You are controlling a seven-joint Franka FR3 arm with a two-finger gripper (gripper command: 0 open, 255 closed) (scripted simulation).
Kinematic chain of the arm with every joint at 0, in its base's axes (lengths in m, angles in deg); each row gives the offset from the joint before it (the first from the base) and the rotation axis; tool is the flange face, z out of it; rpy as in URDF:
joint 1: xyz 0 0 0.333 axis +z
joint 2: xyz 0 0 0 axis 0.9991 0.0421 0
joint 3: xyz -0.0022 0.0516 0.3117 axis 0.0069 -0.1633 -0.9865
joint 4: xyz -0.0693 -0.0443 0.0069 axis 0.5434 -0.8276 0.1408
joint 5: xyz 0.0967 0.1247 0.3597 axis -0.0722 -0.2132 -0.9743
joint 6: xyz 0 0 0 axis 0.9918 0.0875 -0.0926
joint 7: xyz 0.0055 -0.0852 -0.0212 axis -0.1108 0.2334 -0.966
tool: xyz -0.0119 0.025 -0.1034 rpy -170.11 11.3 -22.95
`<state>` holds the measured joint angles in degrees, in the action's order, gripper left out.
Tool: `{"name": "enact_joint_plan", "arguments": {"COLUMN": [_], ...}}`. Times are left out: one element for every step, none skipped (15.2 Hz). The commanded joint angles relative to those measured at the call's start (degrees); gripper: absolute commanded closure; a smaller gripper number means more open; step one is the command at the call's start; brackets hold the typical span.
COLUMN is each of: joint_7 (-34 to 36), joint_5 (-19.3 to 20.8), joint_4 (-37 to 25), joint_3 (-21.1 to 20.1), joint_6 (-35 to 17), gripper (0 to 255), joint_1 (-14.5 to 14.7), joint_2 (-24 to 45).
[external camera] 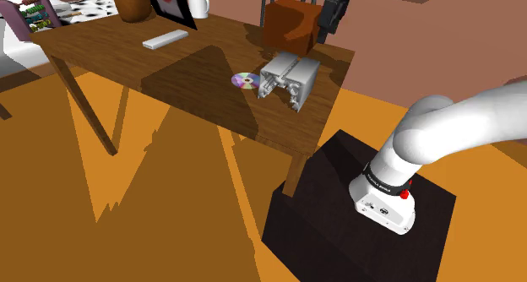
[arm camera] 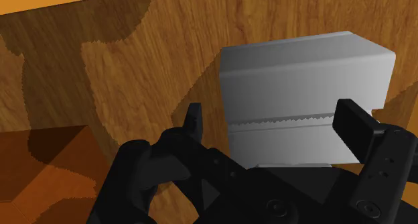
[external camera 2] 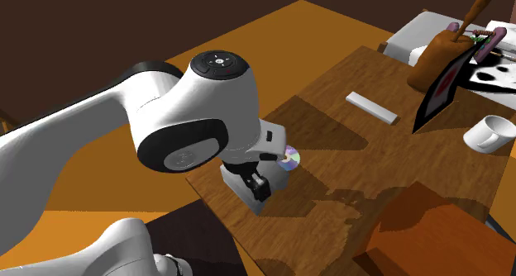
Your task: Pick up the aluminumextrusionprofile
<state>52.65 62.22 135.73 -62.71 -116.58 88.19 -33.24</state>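
A short, blocky, pale grey aluminium extrusion profile is lying on a brown wooden surface, near the edge closest to the robot's stand. In the shoulder view its slotted end face is turning toward the camera. A small shiny disc is lying flat just beside it, on that view's left, and a brown box is standing behind it.

The black gripper is hanging above the profile and is holding nothing. In the wrist view the gripper is looking down on the profile. Its two fingers are standing wide apart, one off the grey block's left side, the other over its right end. One finger is sitting clear of the block's side. Whether the other is clear or brushing it cannot be told.

Judging by its look, the profile is going to handle as a stiff metal piece: it should not bend or crush under a firm squeeze. Being a slotted section, it is probably lighter than a solid block. Its smooth flat faces are likely slippery, so a light pinch may let it slide.

The best hold seems to be across the two flat, parallel long sides, near the middle of its length, so it is not tipping when lifted. The block is filling most of the gap between the fingers, leaving little room for error. The finger on the disc's side should be coming down between the disc and the profile.
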Motion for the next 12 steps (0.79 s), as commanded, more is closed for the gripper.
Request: {"name": "enact_joint_plan", "arguments": {"joint_7": [0.00,5.37,10.62,15.86,21.06,26.24,31.39,36.51,41.58,46.64,51.65,53.23], "joint_5": [0.00,-1.01,-1.96,-2.76,-3.43,-3.95,-4.36,-4.63,-4.81,-4.86,-4.84,-4.81], "joint_4": [0.00,-0.61,-1.34,-2.18,-3.10,-4.09,-5.14,-6.22,-7.32,-8.43,-9.51,-9.85], "joint_3": [0.00,-1.49,-3.03,-4.45,-5.80,-7.03,-8.19,-9.23,-10.21,-11.03,-11.77,-11.99], "joint_6": [0.00,-1.27,-2.50,-3.70,-4.86,-5.98,-7.05,-8.07,-9.04,-9.96,-10.83,-11.10], "gripper": [0,0,0,0,0,0,0,0,0,0,0,0], "joint_1": [0.00,-1.44,-3.06,-4.62,-6.20,-7.73,-9.26,-10.76,-12.27,-13.67,-15.07,-15.51], "joint_2": [0.00,1.82,3.69,5.62,7.58,9.57,11.55,13.53,15.47,17.38,19.24,19.82]}}
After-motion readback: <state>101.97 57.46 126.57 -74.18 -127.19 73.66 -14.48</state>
